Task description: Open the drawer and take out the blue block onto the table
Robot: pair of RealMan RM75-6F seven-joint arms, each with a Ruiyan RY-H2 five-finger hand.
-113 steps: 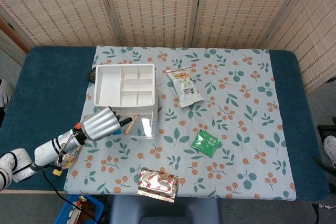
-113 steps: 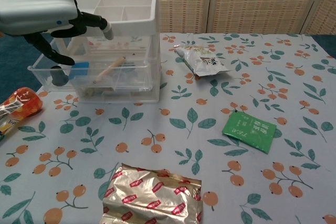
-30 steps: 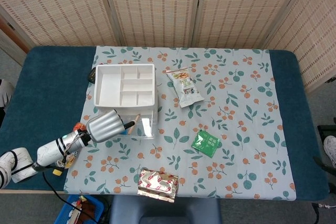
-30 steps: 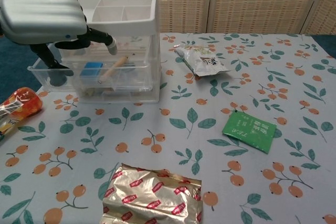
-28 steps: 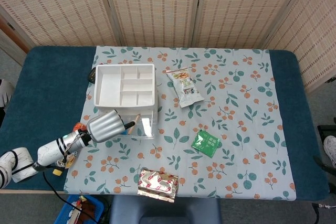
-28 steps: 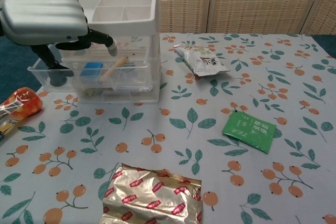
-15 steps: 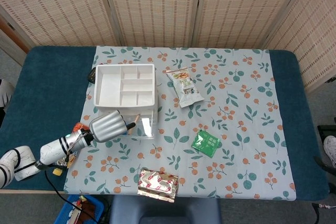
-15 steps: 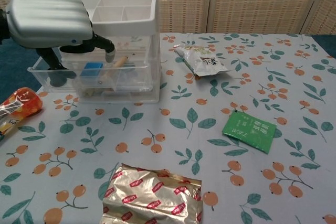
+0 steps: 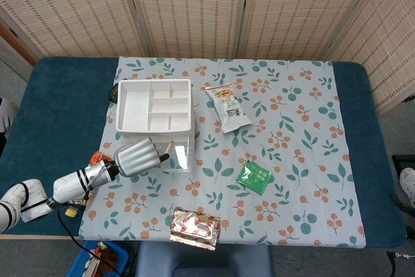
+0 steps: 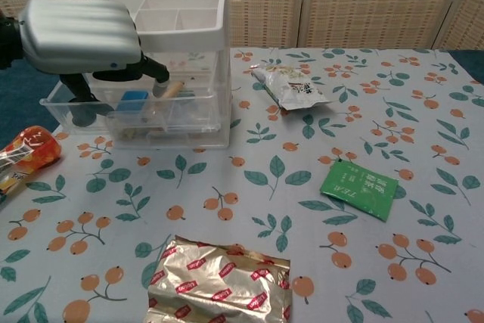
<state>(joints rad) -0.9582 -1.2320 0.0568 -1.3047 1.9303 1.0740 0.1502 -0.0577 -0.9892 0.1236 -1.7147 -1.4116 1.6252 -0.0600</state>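
The dark fingers [image 10: 113, 73] of the left hand [image 10: 82, 35] curl downward over the open drawer [image 10: 136, 115] of the clear plastic organizer [image 10: 193, 88], their tips hanging just above the drawer's contents and parted from one another. They pinch nothing that can be seen; whether any tip touches the blue block [image 10: 133, 97] cannot be told, since the silver back of the hand hides much of it. The blue block lies inside the drawer, toward its left half, just beside a short wooden stick [image 10: 171, 88] that leans across the middle. In the head view the left hand [image 9: 137, 157] sits at the front of the organizer [image 9: 155, 105], near the left edge of the tabletop [image 9: 305, 128]. The right hand appears in neither view.

The drawer is already pulled out, so the step in hand looks like the reach for the block. To do it well, the fingers should drop straight onto the block with thumb and a finger on opposite faces, keeping clear of the stick so it is not dragged along. The drawer wall is low and close, so a vertical lift before any sideways move would likely avoid catching its rim or shoving the light organizer back.

A snack bag [image 10: 291, 88] lies to the right of the organizer toward the far edge, a green tea packet [image 10: 359, 188] toward the right, a foil packet [image 10: 219, 281] at the near edge, and an orange wrapped item [image 10: 26, 150] at the left edge.
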